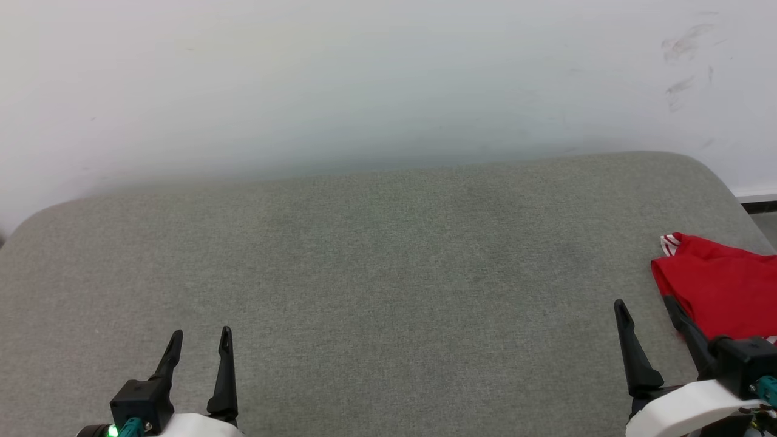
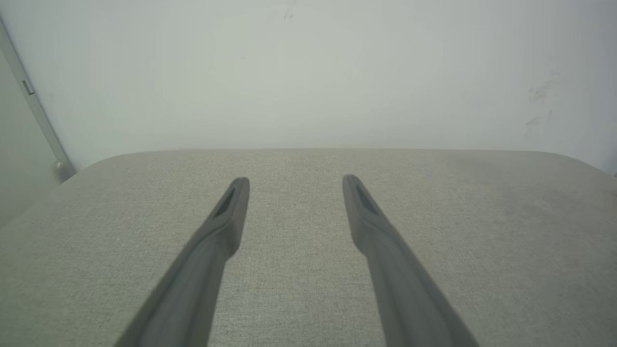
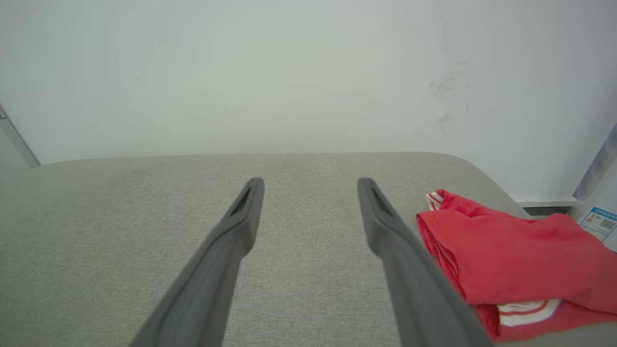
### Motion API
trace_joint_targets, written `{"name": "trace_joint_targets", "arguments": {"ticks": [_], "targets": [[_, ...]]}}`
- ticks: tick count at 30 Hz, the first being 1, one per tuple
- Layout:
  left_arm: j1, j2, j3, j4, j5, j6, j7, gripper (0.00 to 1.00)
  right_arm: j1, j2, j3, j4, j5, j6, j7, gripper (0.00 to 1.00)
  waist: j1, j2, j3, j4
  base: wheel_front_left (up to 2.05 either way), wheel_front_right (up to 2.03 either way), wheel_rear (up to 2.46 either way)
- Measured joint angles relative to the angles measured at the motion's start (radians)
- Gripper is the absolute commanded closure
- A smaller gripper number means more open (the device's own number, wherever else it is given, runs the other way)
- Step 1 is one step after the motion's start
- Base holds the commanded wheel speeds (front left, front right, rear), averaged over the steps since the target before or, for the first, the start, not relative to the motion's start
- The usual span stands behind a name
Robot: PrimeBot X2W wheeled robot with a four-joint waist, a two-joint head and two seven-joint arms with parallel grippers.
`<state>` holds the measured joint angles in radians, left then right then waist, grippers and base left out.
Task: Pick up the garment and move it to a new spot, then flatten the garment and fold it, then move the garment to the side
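The garment (image 1: pixel 722 291), a bright red soft jersey shirt with red-and-white striped trim, lies folded into a compact bundle at the far right edge of a grey-green woven fabric cushion (image 1: pixel 388 273) with rounded corners. In the right wrist view the garment (image 3: pixel 511 260) shows a striped band at its far corner and another peeping from between its layers at the near edge. No lettering is visible on it.

Just beside the bundle's left edge is the right gripper (image 1: pixel 643 303), its two long dark fingers spread wide apart and holding nothing. In the head view its outer finger crosses the red cloth's edge; whether it touches the fabric cannot be told. From its own wrist camera the right gripper (image 3: pixel 311 185) points across bare cushion toward the wall.

Well apart, at the cushion's near left, the left gripper (image 1: pixel 201 332) also stands wide open and empty, over bare cushion (image 2: pixel 506 241) in its own view (image 2: pixel 295 182).

Behind the cushion rises a plain white wall (image 1: pixel 303 73) with a few grey scuff marks (image 1: pixel 686 42) at the upper right. A white-and-blue printed label (image 3: pixel 600 221) sits at the right wrist view's right edge.
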<state>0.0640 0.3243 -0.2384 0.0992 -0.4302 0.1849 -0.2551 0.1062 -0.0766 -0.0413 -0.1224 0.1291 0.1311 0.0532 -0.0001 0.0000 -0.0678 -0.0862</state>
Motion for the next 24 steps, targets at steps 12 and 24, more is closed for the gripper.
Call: {"name": "trace_joint_targets", "arguments": {"ticks": [12,24], "targets": [[-0.008,0.0,-0.002,0.009,-0.007,-0.003,-0.001,0.0,-0.003,0.001,0.007,0.007,-0.007,0.0,-0.009,0.0,0.0001,0.0,0.009,-0.002,0.0,0.0,0.0],[0.001,-0.009,-0.007,0.026,-0.015,-0.003,-0.002,1.0,0.004,-0.004,0.015,0.035,-0.006,0.0,-0.012,1.0,0.0002,0.0,0.013,-0.004,0.0,0.0,0.0]]}}
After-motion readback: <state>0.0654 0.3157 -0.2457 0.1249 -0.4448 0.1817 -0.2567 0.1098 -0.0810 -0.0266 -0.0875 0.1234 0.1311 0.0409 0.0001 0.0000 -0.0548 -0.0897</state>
